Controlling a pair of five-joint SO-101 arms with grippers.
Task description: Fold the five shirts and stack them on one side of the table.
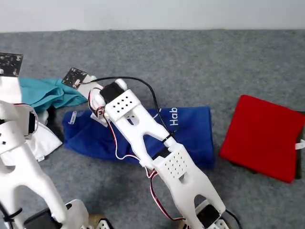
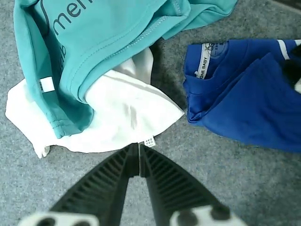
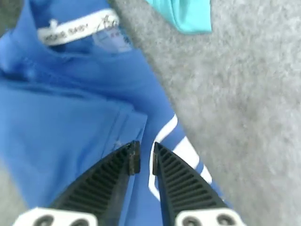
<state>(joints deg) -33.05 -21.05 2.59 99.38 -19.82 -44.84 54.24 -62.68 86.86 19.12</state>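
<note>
Now, left claw (image 2: pixel 139 151): fingers together, tips just beside the white shirt (image 2: pixel 122 117) edge.
Right claw (image 3: pixel 143 155): narrowly apart over the blue shirt (image 1: pixel 190 133), frame centre.
Teal shirt (image 1: pixel 43 93): left, overlapping the white one.
Red shirt (image 1: pixel 264 136): folded on the counter (image 1: pixel 190 57), right.

— What do we have underneath?
— We see a grey, felt-like tabletop (image 1: pixel 238 62), evenly lit.
— And behind it?
— We make out a plain pale wall (image 1: pixel 152 14) running along its far edge.
</note>
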